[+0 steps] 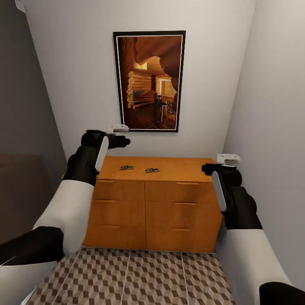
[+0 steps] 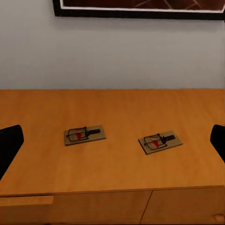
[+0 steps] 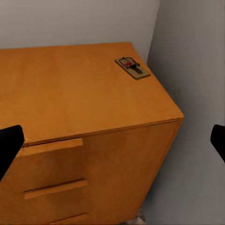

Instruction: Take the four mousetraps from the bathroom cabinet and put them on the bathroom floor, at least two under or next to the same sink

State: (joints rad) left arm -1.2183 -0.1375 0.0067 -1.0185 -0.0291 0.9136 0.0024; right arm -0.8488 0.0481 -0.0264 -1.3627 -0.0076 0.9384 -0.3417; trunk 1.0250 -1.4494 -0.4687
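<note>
Two mousetraps (image 1: 126, 167) (image 1: 152, 170) are seen lying flat on the orange-brown cabinet (image 1: 169, 212). The left gripper (image 2: 112, 140) and right gripper (image 3: 112, 140) are held spread and empty; a third trap (image 3: 132, 67), possibly near the cabinet's wall-side corner, is shown.

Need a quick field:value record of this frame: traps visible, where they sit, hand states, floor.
cabinet: orange-brown chest of drawers against the back wall, drawers closed
mousetraps in head view: two on the cabinet top, apart, side by side
third mousetrap: near the top's back corner by the side wall
left hand: open, holding nothing, above the top's left end
right hand: open, holding nothing, at the right end
bathroom floor: cube-pattern tiles, no traps on the visible part
</note>
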